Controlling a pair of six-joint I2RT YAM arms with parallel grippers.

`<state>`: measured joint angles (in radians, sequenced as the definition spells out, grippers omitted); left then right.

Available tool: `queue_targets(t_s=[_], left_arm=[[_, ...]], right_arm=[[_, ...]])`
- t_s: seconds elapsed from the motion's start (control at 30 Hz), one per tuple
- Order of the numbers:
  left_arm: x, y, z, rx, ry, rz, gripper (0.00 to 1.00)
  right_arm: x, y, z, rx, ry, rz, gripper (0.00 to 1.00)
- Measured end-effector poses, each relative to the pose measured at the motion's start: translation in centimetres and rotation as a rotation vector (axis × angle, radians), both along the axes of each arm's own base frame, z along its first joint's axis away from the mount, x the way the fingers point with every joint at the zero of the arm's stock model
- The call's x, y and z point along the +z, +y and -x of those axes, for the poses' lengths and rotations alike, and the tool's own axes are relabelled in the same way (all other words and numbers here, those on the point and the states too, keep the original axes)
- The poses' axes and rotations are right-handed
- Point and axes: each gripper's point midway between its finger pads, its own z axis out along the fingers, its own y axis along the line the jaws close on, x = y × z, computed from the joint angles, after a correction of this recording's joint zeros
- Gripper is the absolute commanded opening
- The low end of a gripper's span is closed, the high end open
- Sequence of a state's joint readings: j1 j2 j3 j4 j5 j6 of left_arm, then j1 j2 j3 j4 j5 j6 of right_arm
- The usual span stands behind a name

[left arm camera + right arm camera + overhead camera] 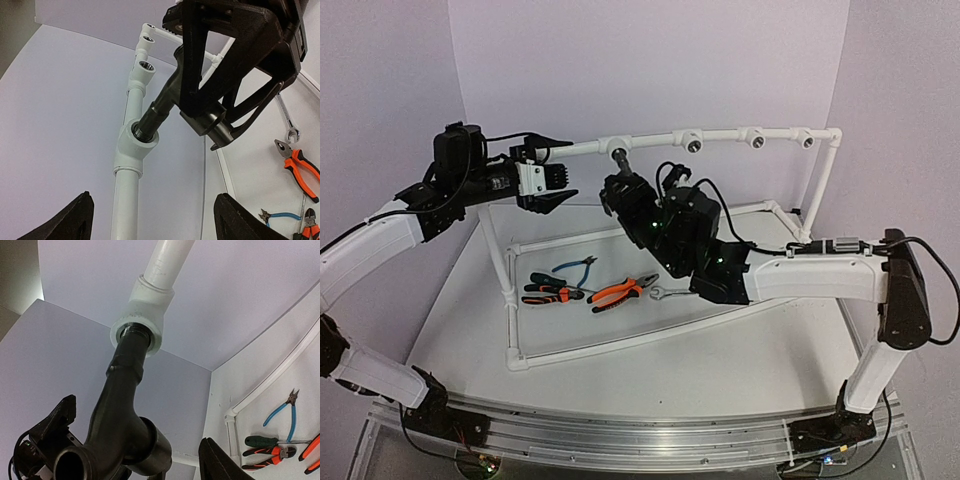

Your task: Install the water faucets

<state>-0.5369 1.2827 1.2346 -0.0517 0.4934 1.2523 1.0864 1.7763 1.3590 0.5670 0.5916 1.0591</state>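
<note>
**Faucet in the tee, left hand standing off**

My left hand (160, 222) hangs wide open. Its two dark fingertips (75, 220) sit at the bottom of my view with nothing between them. Above them the white pipe (125, 200) rises to a tee fitting (131, 150), and the dark faucet (159, 107) has its threaded end in that fitting's mouth. The right hand (207, 117) straddles the faucet's far end; I cannot tell whether its fingers press on it. Farther along the pipe, three more fittings (144, 67) show bare metal threads. On the bench (250, 175) lie a silver wrench (288, 122), orange-handled pliers (302, 170) and blue-handled cutters (280, 216), the wrench nearest the right hand.
</note>
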Motion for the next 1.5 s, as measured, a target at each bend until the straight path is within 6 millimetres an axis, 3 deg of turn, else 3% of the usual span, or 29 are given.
queue_targets(t_s=[0.17,0.3,0.47,0.6,0.7,0.83,0.93,1.0,1.07,1.13,1.27,1.37,1.5], left_arm=[[0.0,0.0,0.0,0.000,-0.003,-0.002,0.85],[0.0,0.0,0.0,0.002,-0.004,-0.002,0.84],[0.0,0.1,-0.1,0.006,-0.004,-0.002,0.84],[0.0,0.3,-0.4,0.023,-0.003,-0.003,0.84],[0.3,0.8,-0.2,0.035,0.001,0.002,0.84],[1.8,1.6,0.8,0.043,-0.013,0.026,0.84],[2.9,2.3,1.3,0.063,-0.032,0.047,0.85],[3.5,2.9,1.4,0.084,-0.030,0.065,0.85],[3.9,3.7,1.1,0.117,-0.020,0.083,0.85],[4.2,4.9,0.7,0.157,-0.003,0.101,0.85],[5.1,7.5,0.2,0.239,0.018,0.142,0.85],[5.9,9.5,0.0,0.291,0.024,0.178,0.85],[6.6,11.2,0.1,0.334,0.031,0.215,0.85]], right_arm=[[0.7,-0.1,-0.2,0.022,-0.015,-0.009,0.88],[3.3,-1.0,0.4,0.042,-0.054,-0.038,0.90],[7.1,-2.9,2.7,0.057,-0.104,-0.064,0.93],[6.8,-5.9,4.6,0.044,-0.096,-0.009,0.93],[6.0,-8.4,5.6,0.016,-0.116,0.164,0.92],[7.1,-10.4,6.5,0.007,-0.220,0.458,0.86],[10.0,-10.0,7.2,0.024,-0.388,0.749,0.91],[12.4,-8.8,8.4,0.020,-0.575,0.990,0.95],[13.2,-7.2,9.7,0.012,-0.799,1.293,0.97],[11.6,-5.4,10.6,0.029,-1.013,1.625,0.98],[5.0,-1.8,9.6,0.157,-1.332,2.194,0.95],[1.0,-0.1,8.9,0.284,-1.483,2.434,0.93],[-0.3,0.6,7.9,0.373,-1.590,2.608,0.88]])
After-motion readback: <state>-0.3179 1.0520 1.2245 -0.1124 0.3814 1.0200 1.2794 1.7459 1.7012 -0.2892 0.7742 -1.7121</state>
